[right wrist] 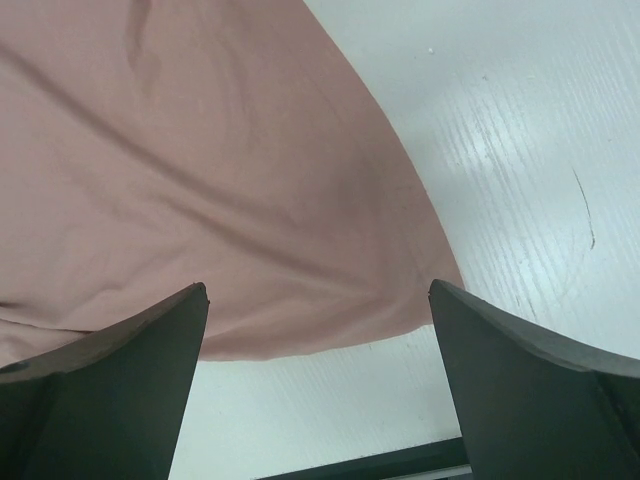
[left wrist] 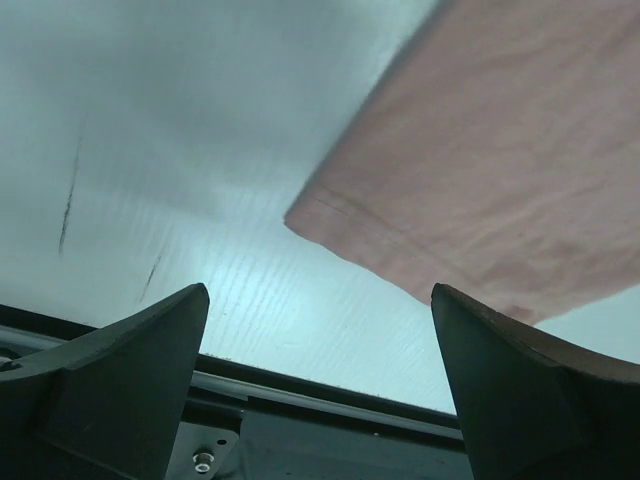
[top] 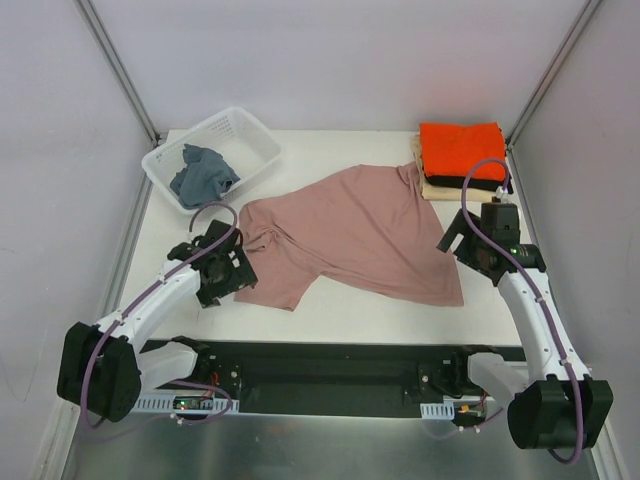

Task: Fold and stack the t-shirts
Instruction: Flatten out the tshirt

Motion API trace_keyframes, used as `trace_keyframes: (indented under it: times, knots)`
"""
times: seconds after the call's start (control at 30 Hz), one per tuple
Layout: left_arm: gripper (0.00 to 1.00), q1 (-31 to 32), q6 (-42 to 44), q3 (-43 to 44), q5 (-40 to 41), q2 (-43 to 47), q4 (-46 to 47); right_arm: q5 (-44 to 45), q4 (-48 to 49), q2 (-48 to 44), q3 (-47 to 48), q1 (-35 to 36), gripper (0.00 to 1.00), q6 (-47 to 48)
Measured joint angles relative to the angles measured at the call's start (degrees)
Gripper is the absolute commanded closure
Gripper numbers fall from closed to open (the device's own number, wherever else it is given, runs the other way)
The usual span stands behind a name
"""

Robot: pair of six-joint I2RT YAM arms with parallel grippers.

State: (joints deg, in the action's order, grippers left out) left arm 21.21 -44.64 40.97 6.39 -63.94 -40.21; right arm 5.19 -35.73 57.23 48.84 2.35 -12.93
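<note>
The pink t-shirt (top: 350,235) lies spread between left claw (left wrist: 318,292) and right claw (right wrist: 318,290) (both wide open; empty).

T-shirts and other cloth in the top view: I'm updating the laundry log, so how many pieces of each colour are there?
Dusty-pink t-shirt, spread out: 1
Orange t-shirt, top of the stack: 1
Black t-shirt, under it: 1
Cream t-shirt, bottom: 1
Grey-blue cloth in the white basket: 1
Total: 5

Spread t-shirt (top: 350,235) lies between the basket (top: 232,118) and folded stack (top: 460,152).
</note>
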Motion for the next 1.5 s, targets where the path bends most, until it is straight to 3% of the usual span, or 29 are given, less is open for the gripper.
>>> trace_keyframes:
  times: [0.23, 0.47, 0.9, 1.0, 1.03, 1.27, 1.5]
  knots:
    - [0.28, -4.94, -3.34, -1.46, -1.49, -3.78, 2.49, -0.07, -0.13, 0.57, -0.24, -0.76, 0.03, 0.61]
    - [0.44, -5.53, -3.91, -1.42, -4.48, -11.96, 4.5, -0.04, -0.68, 0.98, -1.9, -1.77, 0.04, 1.03]
    - [0.63, -5.57, -3.8, 0.42, -4.72, -17.16, 5.05, -1.4, -0.57, 1.81, -2.12, -3.02, 0.03, 1.18]
    - [0.83, -5.57, -3.3, 1.31, -5.14, -18.49, 5.09, -1.38, -0.74, 1.6, -2.89, -3.23, 0.03, 1.18]
    - [1.0, -5.57, -3.15, 1.55, -5.35, -18.82, 5.18, -1.36, -0.96, 1.55, -2.97, -3.28, 0.03, 1.18]
    - [1.0, -5.57, -2.21, 2.73, -7.5, -20.28, 6.36, 0.74, -3.63, 0.11, -3.26, -4.83, 0.03, 0.07]
    - [1.0, -5.55, -1.29, 1.95, -7.39, -19.26, 7.21, 1.11, -5.79, 3.23, -6.32, -13.42, 0.03, -2.08]
